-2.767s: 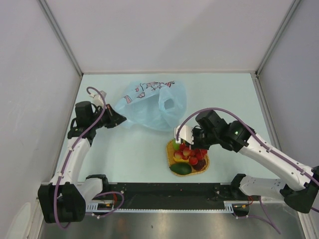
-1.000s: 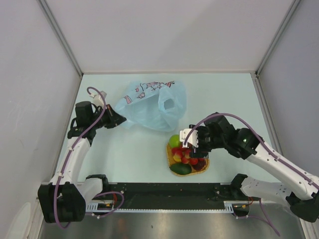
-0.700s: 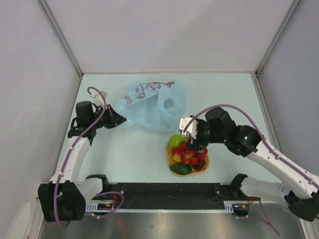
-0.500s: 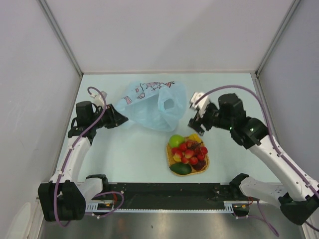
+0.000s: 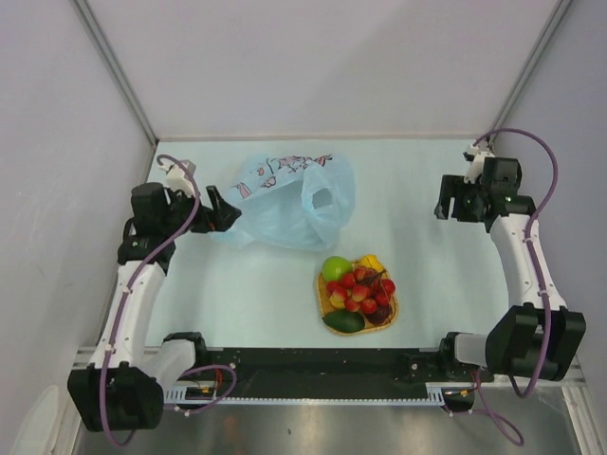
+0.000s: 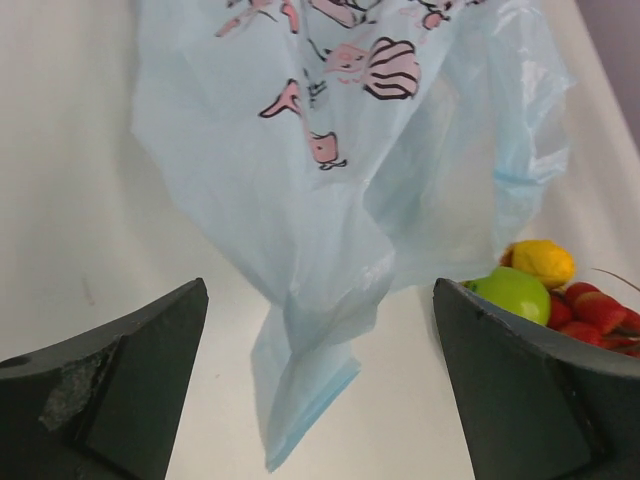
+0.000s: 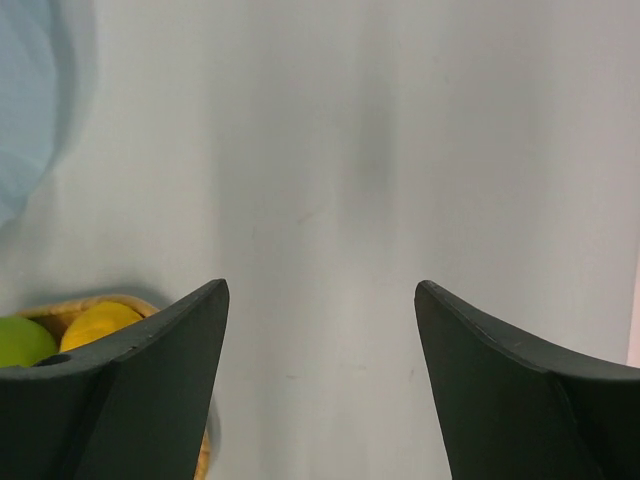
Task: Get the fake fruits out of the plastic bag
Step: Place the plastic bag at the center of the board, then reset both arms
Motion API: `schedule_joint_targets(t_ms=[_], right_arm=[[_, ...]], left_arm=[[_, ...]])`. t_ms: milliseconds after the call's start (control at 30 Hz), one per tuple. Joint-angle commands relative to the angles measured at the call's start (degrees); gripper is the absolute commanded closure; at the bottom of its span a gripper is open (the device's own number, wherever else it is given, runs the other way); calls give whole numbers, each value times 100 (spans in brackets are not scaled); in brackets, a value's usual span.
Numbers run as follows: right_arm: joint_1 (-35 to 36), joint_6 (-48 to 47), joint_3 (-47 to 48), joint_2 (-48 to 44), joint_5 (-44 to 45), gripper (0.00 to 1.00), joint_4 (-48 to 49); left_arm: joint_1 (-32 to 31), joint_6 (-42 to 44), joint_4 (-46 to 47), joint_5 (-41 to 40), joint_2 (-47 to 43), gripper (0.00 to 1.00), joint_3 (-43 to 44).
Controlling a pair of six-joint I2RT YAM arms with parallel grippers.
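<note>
Left wrist view has the left claw (image 6: pixel 320 290) spread wide. Its dark matte fingers (image 6: pixel 130 370) stand clear of the bag (image 6: pixel 300 150), a thin, crinkly, translucent pale-blue film with a pink-and-dark cartoon print. The bag lies slack straight ahead of the claw, and a twisted, creased corner reaches back into the gap without touching either finger. Ahead and to the right of this claw, past the bag's edge, the glossy plastic fruits (image 5: pixel 358 289) are heaped in a square orange woven tray (image 5: pixel 321 296): a round green one (image 6: pixel 515 293), a lemon (image 6: pixel 540 262), small red ones and a dark green oval (image 5: pixel 343 322). The right claw (image 7: pixel 320 290) is also wide apart and grips nothing, with only smooth pale table (image 7: pixel 330 150) between its fingers. The tray sits low to its left, well apart from it, and the bag's edge shows further left.
</note>
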Motion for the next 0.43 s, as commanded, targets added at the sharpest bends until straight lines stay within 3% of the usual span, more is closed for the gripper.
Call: schedule_joint_targets(t_ms=[0,133,400], right_arm=[[-360,246,-200,-416,324,19,-256],[-360,324,-499,-662,130,19,-388],[-360,474,-1211,-1120,-230,22,-300]], left_arm=[[34,526,-361,-976,-512,0,59],[34,798,-178,-1715,-1215,0,-546],[34,633,113,-1690,-1691,0,-1066]])
